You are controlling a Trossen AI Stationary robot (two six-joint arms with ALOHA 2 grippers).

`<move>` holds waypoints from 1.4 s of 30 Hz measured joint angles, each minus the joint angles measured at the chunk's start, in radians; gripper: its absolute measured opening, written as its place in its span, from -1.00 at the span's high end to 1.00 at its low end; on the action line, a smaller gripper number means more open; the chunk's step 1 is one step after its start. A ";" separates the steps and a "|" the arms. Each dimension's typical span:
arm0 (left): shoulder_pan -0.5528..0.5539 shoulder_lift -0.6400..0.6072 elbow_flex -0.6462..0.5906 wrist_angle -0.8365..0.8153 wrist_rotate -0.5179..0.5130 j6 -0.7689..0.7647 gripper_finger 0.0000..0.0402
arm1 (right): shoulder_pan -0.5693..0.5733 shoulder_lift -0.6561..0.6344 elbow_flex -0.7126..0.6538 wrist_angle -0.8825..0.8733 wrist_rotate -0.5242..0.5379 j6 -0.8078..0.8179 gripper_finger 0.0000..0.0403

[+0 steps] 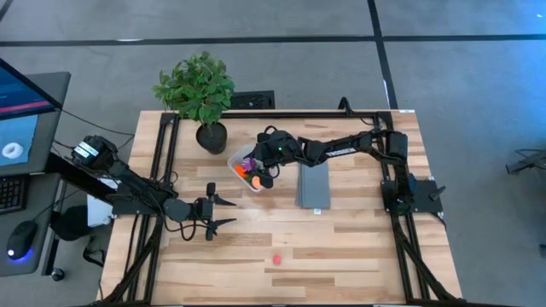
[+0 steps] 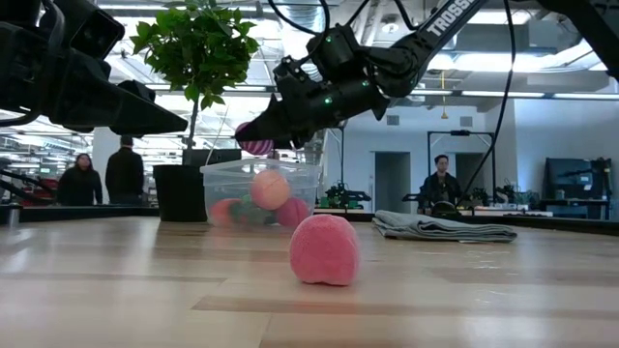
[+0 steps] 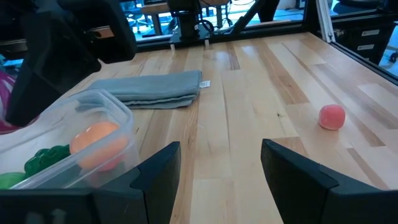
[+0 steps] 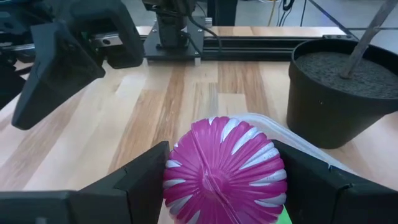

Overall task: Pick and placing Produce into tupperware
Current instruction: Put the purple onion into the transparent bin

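The clear tupperware point(image 1: 245, 171) stands on the table beside the black plant pot point(image 1: 212, 136). It holds an orange ball point(image 3: 99, 144), a dark green piece point(image 3: 43, 159) and other pieces point(image 2: 253, 205). My right gripper point(image 4: 224, 177) is shut on the spiky purple ball point(image 4: 224, 167), just above the tupperware's rim point(image 2: 261, 166). A pink piece point(image 1: 276, 258) lies alone on the table toward the near edge and shows in the low view point(image 2: 324, 249). My left gripper point(image 1: 223, 213) hangs open and empty, left of the tupperware. My right gripper pinches the purple ball between its two fingers point(image 4: 140, 177), on its two opposite sides point(image 4: 177, 171). The fingers come slanting down from the table's right side. The ball is lifted clear and hangs over the tupperware's opening point(image 2: 253, 145).
A folded grey cloth point(image 1: 313, 185) lies right of the tupperware. The leafy potted plant point(image 1: 198, 87) stands at the far edge. People stand in the room behind the table point(image 2: 124, 172). Bare wood lies around the pink piece point(image 3: 331, 116).
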 joint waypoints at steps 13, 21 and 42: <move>0.000 0.000 0.000 0.000 0.001 -0.008 -0.06 | 0.011 0.000 0.000 -0.054 -0.004 0.001 -0.42; 0.000 0.000 0.000 0.000 0.002 -0.008 -0.06 | 0.019 0.000 0.000 -0.054 -0.002 -0.005 -0.42; 0.000 0.000 0.000 0.000 0.003 -0.008 -0.06 | 0.021 0.000 0.000 -0.060 0.004 -0.006 -0.42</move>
